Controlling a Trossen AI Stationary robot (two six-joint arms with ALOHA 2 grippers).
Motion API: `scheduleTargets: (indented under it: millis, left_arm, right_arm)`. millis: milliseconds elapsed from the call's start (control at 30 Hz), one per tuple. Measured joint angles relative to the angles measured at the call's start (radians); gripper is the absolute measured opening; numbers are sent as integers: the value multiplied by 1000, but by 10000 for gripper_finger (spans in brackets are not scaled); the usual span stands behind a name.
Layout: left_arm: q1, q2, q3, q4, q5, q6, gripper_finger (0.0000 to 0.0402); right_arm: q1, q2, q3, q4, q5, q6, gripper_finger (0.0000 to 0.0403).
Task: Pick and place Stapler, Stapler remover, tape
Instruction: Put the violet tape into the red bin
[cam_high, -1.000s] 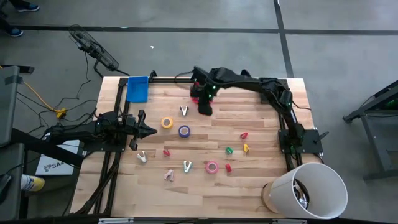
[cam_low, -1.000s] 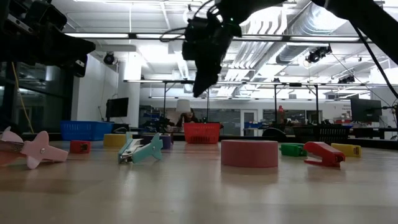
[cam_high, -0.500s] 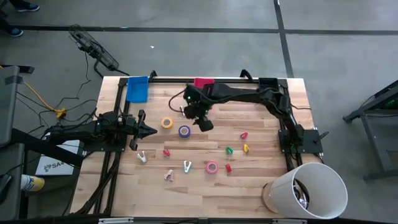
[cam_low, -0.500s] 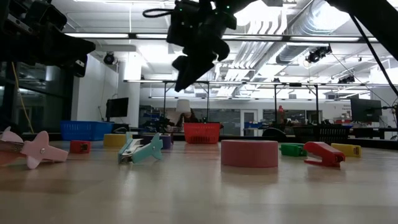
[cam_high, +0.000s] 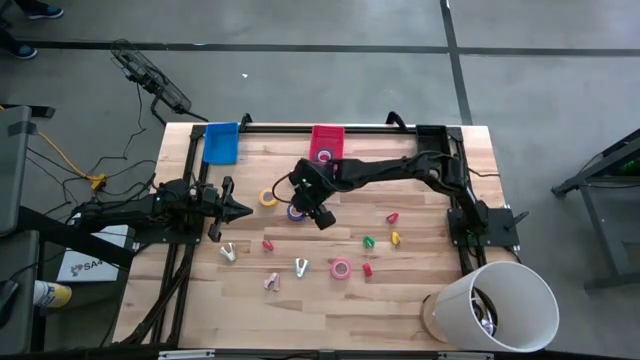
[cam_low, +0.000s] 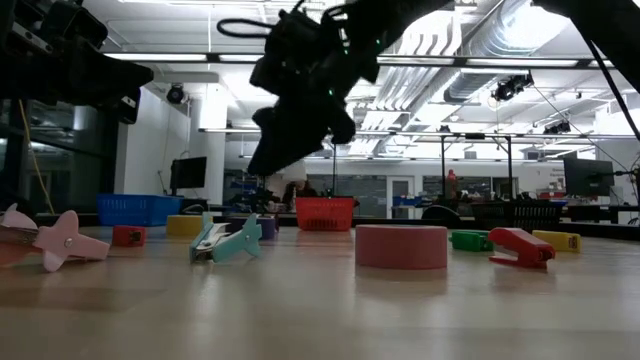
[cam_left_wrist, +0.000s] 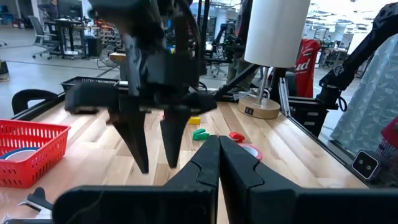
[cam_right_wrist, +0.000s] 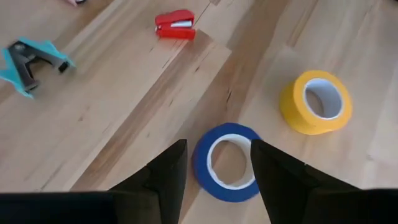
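My right gripper (cam_right_wrist: 217, 165) is open and hovers above the blue tape roll (cam_right_wrist: 227, 163), one finger on either side of it, without touching it. That roll (cam_high: 296, 211) lies flat on the table, with the yellow roll (cam_right_wrist: 316, 101) just beside it. The pink roll (cam_high: 341, 268) lies nearer the near edge. Small red staplers (cam_high: 268, 244), a green one (cam_high: 368, 241) and a yellow one (cam_high: 395, 238) are scattered about, as are a teal stapler remover (cam_high: 301, 266) and pink ones (cam_high: 271, 283). My left gripper (cam_high: 240, 209) is shut and waits at the table's left.
A red basket (cam_high: 326, 143) with a roll inside and a blue basket (cam_high: 221, 143) stand at the far edge. A white lamp stands at the near right corner. Bare wood lies along the near edge and on the right side.
My right gripper has moved from above the red basket at the far edge toward the near left and down, and now hangs over the blue roll. The red basket has come into view behind it. Nothing on the table has moved.
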Motion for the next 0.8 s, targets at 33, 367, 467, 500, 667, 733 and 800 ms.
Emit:
scheduleTargets:
  millis: [33,367,467,500,667,733,800]
  left_arm:
    - [0,0,0,0,0,0,1]
    - [0,0,0,0,0,0,1]
    - [0,0,0,0,0,0,1]
    - [0,0,0,0,0,0,1]
    - [0,0,0,0,0,0,1]
    - [0,0,0,0,0,0,1]
    - [0,0,0,0,0,0,1]
  right_arm:
    - [2,0,-19,25,0,0,168]
    - [7,0,-129,151,83,-1,162]
    - [6,0,-129,151,83,0,164]
    - [6,0,-129,151,83,0,165]
    - [13,0,-118,117,105,2,162]
    - [13,7,-84,73,145,24,161]
    - [13,28,-29,31,177,54,162]
